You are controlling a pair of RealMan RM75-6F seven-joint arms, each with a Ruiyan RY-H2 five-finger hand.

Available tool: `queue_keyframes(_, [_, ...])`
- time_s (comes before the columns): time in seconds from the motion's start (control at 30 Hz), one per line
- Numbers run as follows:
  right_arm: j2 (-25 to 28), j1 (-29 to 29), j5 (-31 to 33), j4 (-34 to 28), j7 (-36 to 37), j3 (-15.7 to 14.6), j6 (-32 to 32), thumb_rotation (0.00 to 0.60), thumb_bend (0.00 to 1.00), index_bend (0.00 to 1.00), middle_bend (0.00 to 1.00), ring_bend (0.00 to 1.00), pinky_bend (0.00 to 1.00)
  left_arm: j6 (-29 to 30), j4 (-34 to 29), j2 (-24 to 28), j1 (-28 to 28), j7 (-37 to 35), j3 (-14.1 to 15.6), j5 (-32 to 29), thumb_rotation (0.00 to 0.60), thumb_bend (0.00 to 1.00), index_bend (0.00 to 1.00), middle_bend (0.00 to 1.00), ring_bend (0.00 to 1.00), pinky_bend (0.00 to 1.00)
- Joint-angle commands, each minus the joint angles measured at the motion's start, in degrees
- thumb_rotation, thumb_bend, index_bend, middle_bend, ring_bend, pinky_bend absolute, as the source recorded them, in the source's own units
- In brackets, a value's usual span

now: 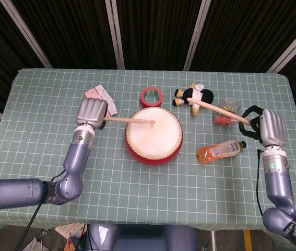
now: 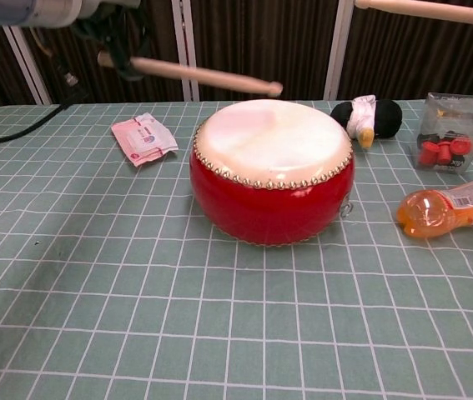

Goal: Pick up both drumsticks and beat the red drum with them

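The red drum [image 1: 154, 136] [image 2: 271, 171] with its pale skin stands mid-table. My left hand [image 1: 91, 112] grips one wooden drumstick [image 1: 129, 120] [image 2: 203, 75], whose tip hangs over the far part of the drumhead, slightly above it. My right hand [image 1: 271, 127] grips the other drumstick [image 1: 218, 109] [image 2: 428, 10], which slants up and left over the plush toy, well clear of the drum. In the chest view only part of the left hand [image 2: 103, 21] shows at the top edge; the right hand is out of that frame.
A red tape roll [image 1: 151, 96] lies behind the drum. A black-and-white plush toy [image 1: 193, 95] [image 2: 368, 117], a clear box of red pieces [image 1: 226, 113] [image 2: 451, 132] and an orange bottle [image 1: 220, 151] [image 2: 453, 207] lie to the right. A pink-white packet [image 1: 102, 98] [image 2: 143, 137] lies left.
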Motion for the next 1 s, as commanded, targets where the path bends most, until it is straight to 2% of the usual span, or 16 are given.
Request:
queue_keyframes(0.03, [2.0, 0.1, -4.6, -1.1, 4.0, 0.3, -4.3, 0.600, 0.66, 0.99, 1.00, 1.00, 0.95, 0.7, -3.3, 3.5, 4.6, -11.7, -1.9, 12.6, 0.600, 0.58, 0.80, 1.00, 1.00, 1.00])
queue_keyframes(0.33, [3.8, 2.2, -9.3, -1.0, 4.6, -0.9, -10.1, 0.600, 0.66, 0.99, 1.00, 1.00, 0.95, -1.0, -3.8, 6.2, 5.3, -12.2, -1.8, 11.8, 0.600, 0.58, 0.80, 1.00, 1.00, 1.00])
queue_keyframes(0.6, [-1.8, 6.1, -9.3, 0.9, -3.6, -4.1, -10.0, 0.600, 0.66, 0.99, 1.00, 1.00, 0.95, -2.4, -3.0, 7.3, 6.0, -13.8, -1.5, 12.0, 0.600, 0.58, 0.80, 1.00, 1.00, 1.00])
queue_keyframes(0.67, [-4.0, 7.6, -8.4, 2.3, -8.4, -5.6, -9.6, 0.600, 0.66, 0.99, 1.00, 1.00, 0.95, -2.5, -2.9, 7.6, 6.1, -13.8, -1.4, 11.9, 0.600, 0.58, 0.80, 1.00, 1.00, 1.00])
queue_keyframes(0.73, [-6.4, 9.5, -7.6, 4.5, -16.3, -8.2, -9.0, 0.600, 0.66, 1.00, 1.00, 1.00, 0.95, -2.8, -2.8, 7.9, 6.1, -13.5, -1.0, 11.6, 0.600, 0.58, 0.80, 1.00, 1.00, 1.00])
queue_keyframes(0.77, [-8.4, 11.5, -7.0, 6.8, -25.6, -11.1, -8.3, 0.600, 0.66, 1.00, 1.00, 1.00, 0.95, -3.1, -2.7, 8.1, 6.1, -13.4, -0.7, 11.5, 0.600, 0.58, 0.80, 1.00, 1.00, 1.00])
queue_keyframes(0.83, [-11.2, 13.9, -3.7, 8.8, -38.3, -13.7, -5.3, 0.600, 0.66, 1.00, 1.00, 1.00, 0.95, -3.6, -2.5, 8.2, 6.3, -13.4, -0.3, 11.4, 0.600, 0.58, 0.80, 1.00, 1.00, 1.00])
queue_keyframes(0.87, [-12.7, 15.0, -1.3, 9.1, -44.9, -14.6, -3.0, 0.600, 0.66, 1.00, 1.00, 1.00, 0.95, -3.9, -2.3, 8.2, 6.4, -13.6, -0.1, 11.5, 0.600, 0.58, 0.80, 1.00, 1.00, 1.00])
queue_keyframes(0.93, [-14.5, 16.3, 1.4, 9.3, -53.1, -15.3, 1.0, 0.600, 0.66, 1.00, 1.00, 1.00, 0.95, -4.5, -2.3, 8.5, 6.5, -13.7, 0.3, 11.5, 0.600, 0.58, 0.80, 1.00, 1.00, 1.00])
queue_keyframes(1.0, [-15.6, 16.5, 3.3, 8.9, -55.3, -14.4, 3.7, 0.600, 0.66, 1.00, 1.00, 1.00, 0.95, -4.9, -2.2, 8.6, 6.7, -13.9, 0.7, 11.9, 0.600, 0.58, 0.80, 1.00, 1.00, 1.00])
